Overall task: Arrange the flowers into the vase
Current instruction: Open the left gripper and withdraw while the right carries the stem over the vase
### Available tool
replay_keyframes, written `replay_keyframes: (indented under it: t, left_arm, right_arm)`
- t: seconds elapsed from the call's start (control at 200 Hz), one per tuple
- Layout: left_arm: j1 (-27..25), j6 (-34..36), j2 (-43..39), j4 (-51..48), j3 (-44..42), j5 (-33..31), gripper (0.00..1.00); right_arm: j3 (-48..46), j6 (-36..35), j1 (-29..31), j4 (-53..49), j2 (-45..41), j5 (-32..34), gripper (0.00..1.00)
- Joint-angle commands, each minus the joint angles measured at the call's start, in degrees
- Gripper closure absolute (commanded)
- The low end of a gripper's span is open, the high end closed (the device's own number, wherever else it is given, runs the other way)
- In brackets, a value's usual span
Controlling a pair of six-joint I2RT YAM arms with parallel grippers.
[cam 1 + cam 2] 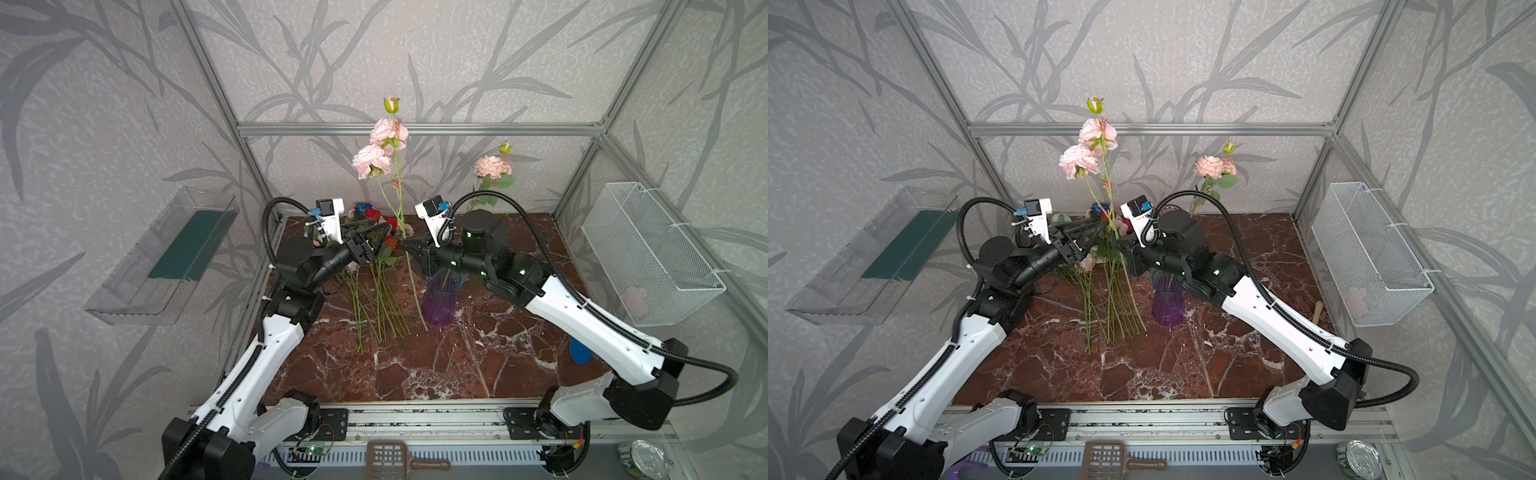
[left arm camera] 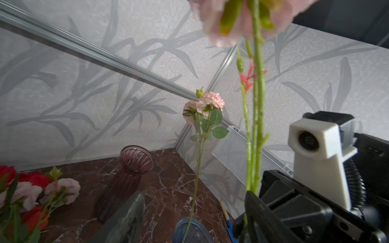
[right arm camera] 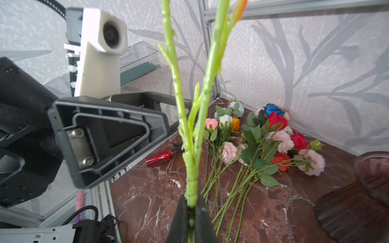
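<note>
A tall pink-flowered stem (image 1: 380,149) stands upright over the table's middle, its blooms (image 1: 1079,160) high above both arms. My right gripper (image 1: 405,245) is shut on its green stalk (image 3: 190,185), pinched between the two black fingers (image 3: 202,218). My left gripper (image 1: 384,232) is open just to the left of that stalk, which runs past one finger (image 2: 259,210) without being clamped. The purple ribbed vase (image 1: 440,299) stands under the right arm and holds one pink flower (image 1: 492,166). Several more flowers (image 3: 263,147) lie in a pile on the marble table (image 1: 415,374), heads toward the back wall.
A second, darker ribbed vase (image 2: 134,162) stands near the middle of the table's back edge. A red bottle (image 3: 162,157) lies by the left edge. A wire basket (image 1: 648,253) hangs on the right wall, a clear tray (image 1: 166,257) on the left. A blue tool (image 1: 579,351) lies at the right.
</note>
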Motion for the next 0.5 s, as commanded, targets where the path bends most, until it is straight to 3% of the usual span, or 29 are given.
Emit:
replay_keyframes:
  t: [0.0, 0.115, 0.185, 0.305, 0.495]
  left_arm:
    - [0.59, 0.86, -3.62, -0.96, -2.47, -18.39, 0.23]
    - [1.09, -0.45, -4.1, -8.52, -2.55, -33.16, 0.24]
    - [2.17, -2.26, -2.59, -14.43, -0.89, -37.75, 0.24]
    - [5.41, -6.86, 0.7, -15.01, -0.8, -34.33, 0.25]
    - [7.93, -11.04, 4.01, -12.76, -1.19, -28.15, 0.28]
  right_arm:
    - [-1.24, -4.52, 0.05, 3.54, -5.56, 8.24, 1.0]
    - [-3.41, -7.91, -0.11, 9.14, -9.63, 13.66, 1.0]
    - [-4.28, -10.68, -0.42, 12.56, -10.93, 16.95, 1.0]
    - [-3.86, -14.59, -1.32, 15.16, -10.56, 19.95, 1.0]
    - [-8.09, -15.23, -4.53, 20.49, -9.04, 18.89, 1.0]
